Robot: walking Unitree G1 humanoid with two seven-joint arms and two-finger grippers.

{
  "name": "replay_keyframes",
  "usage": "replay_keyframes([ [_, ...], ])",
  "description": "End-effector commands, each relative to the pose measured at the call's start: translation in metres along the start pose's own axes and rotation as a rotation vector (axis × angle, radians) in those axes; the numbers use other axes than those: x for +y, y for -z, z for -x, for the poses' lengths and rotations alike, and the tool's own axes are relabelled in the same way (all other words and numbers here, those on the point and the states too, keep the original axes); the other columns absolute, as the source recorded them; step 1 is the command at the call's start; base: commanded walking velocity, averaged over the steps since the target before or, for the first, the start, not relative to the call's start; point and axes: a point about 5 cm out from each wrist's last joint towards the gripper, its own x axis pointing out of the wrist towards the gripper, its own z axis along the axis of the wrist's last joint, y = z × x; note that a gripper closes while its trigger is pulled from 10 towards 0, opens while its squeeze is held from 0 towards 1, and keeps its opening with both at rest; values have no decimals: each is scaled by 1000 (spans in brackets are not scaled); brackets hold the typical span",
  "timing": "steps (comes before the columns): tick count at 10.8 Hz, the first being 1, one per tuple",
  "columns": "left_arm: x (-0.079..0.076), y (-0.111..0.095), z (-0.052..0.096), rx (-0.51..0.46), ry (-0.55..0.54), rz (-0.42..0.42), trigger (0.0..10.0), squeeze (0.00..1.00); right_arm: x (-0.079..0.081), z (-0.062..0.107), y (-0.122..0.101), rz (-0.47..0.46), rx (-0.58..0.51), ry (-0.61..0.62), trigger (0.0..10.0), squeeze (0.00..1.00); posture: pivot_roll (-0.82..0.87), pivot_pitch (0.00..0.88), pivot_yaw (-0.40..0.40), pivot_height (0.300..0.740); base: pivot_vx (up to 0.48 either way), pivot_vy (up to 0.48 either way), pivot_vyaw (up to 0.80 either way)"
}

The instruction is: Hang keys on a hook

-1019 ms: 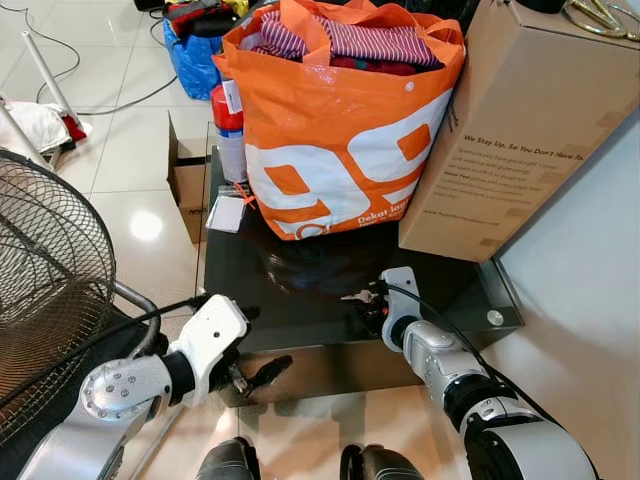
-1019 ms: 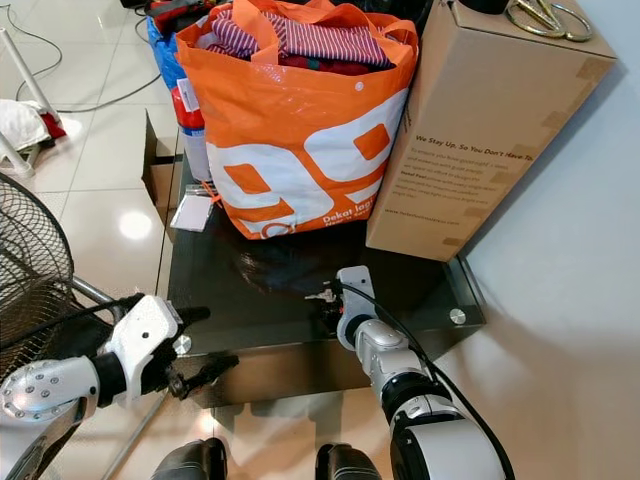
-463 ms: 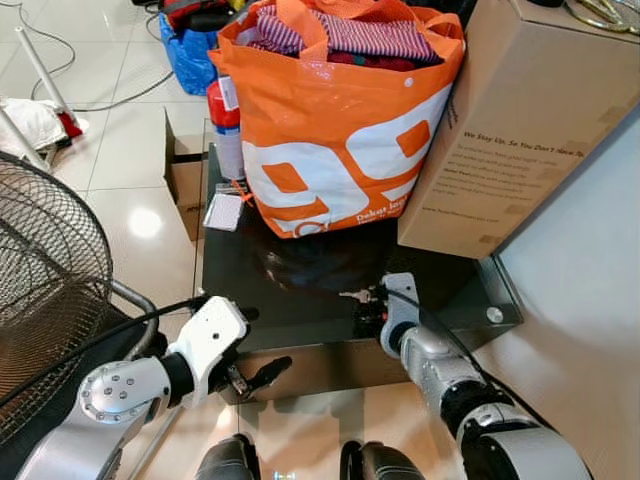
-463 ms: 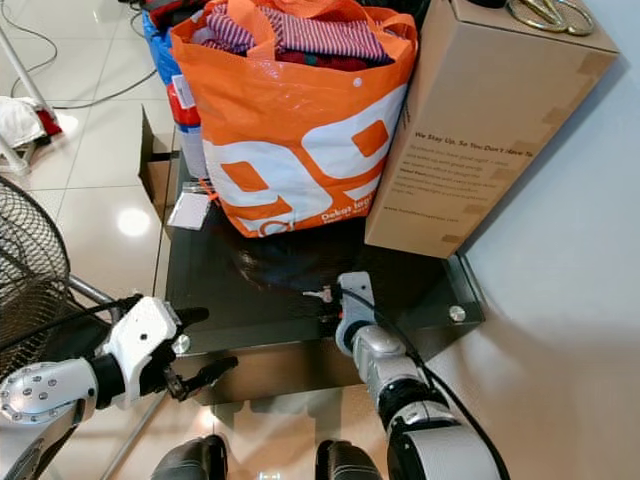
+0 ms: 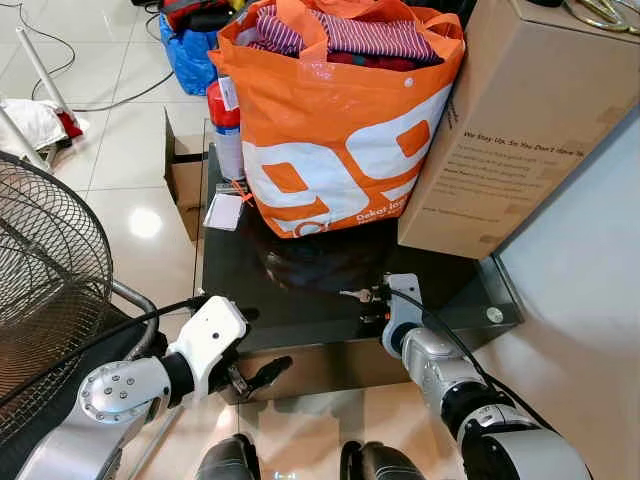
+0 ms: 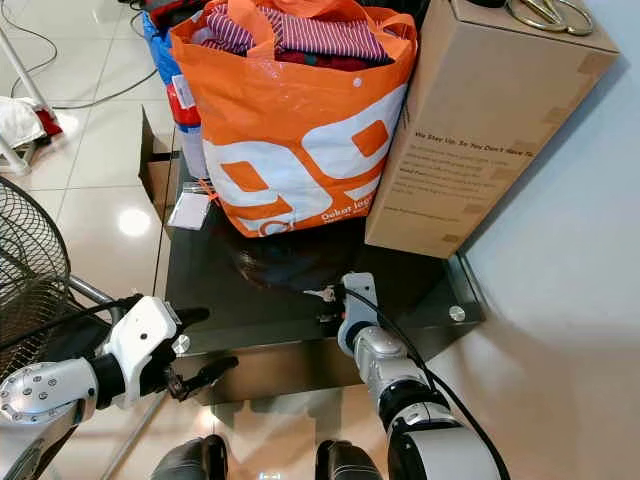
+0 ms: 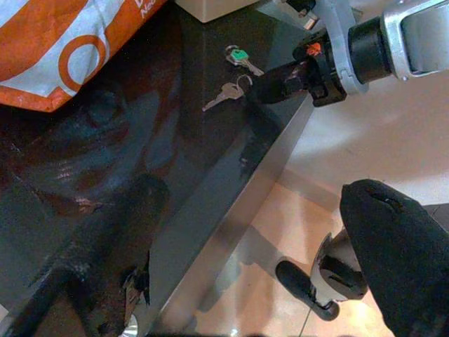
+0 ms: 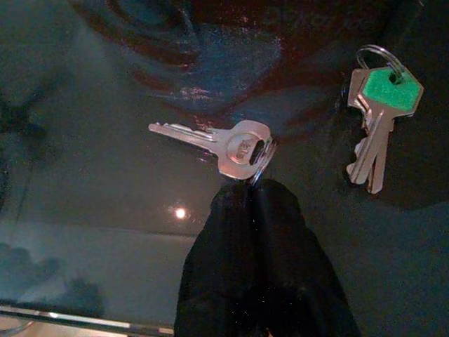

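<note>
Two sets of keys lie on the black glass table point(image 5: 250, 280). One is a single silver key point(image 8: 224, 144) on a ring. The other is a small bunch with a green tag point(image 8: 386, 95) beside it. My right gripper point(image 8: 251, 188) is low over the table's front part, its fingers pressed together with the tips pinching the silver key's ring. The left wrist view has the silver key point(image 7: 223, 93), the green-tagged bunch point(image 7: 238, 55) and the right gripper point(image 7: 280, 83) touching the ring. My left gripper point(image 5: 258, 345) hovers open off the table's front left corner, holding nothing.
A full orange shopping bag point(image 5: 340, 130) and a tall cardboard box point(image 5: 510, 130) take up the back of the table. A red can point(image 5: 228, 120) and a white tag point(image 5: 225, 212) sit at its left edge. A wire fan cage point(image 5: 45, 290) stands close on my left.
The view has shifted slightly. My right gripper stays at the silver key with barely any movement, and the left arm has held still.
</note>
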Motion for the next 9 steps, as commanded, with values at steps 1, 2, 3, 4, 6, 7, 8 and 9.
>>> replay_keyframes([
  [1, -1, -3, 1, -6, 1, -4, 10000, 0, -4, 2, 6, -27, 0, 23, 0, 0, 52, 165, -72, 740, 0, 0, 0],
  [2, -1, -3, 0, -7, 4, -5, 10000, 0, -4, 2, 6, -39, -10, 27, 0, 0, 48, 155, -68, 740, 0, 0, 0],
  [3, -2, -2, -3, -12, -2, -3, 10000, 0, -5, 3, 6, -42, -19, 24, 0, 0, 40, 133, -59, 740, 0, 0, 0],
  [4, -2, -3, -5, -29, -23, 12, 10000, 0, -5, 4, 4, -39, -39, 8, 0, 0, 34, 109, -54, 740, 0, 0, 0],
  [6, 1, -4, -12, -85, -148, 78, 10000, 0, -10, 13, 2, -27, -120, -61, 0, 0, 9, 6, -35, 740, 0, 0, 0],
  [7, 10, -6, -17, -106, -229, 79, 10000, 0, -15, 20, 3, -12, -154, -63, 0, 0, -5, 0, -21, 740, 0, 0, 0],
  [8, 18, -7, -24, -126, -287, 93, 10000, 0, -20, 24, 0, -22, -188, -51, 0, 0, -19, 0, -6, 740, 0, 0, 0],
  [9, 24, -12, -27, -160, -347, 122, 10000, 0, -22, 34, -10, -11, -259, -60, 0, 0, -29, 0, 5, 740, 0, 0, 0],
])
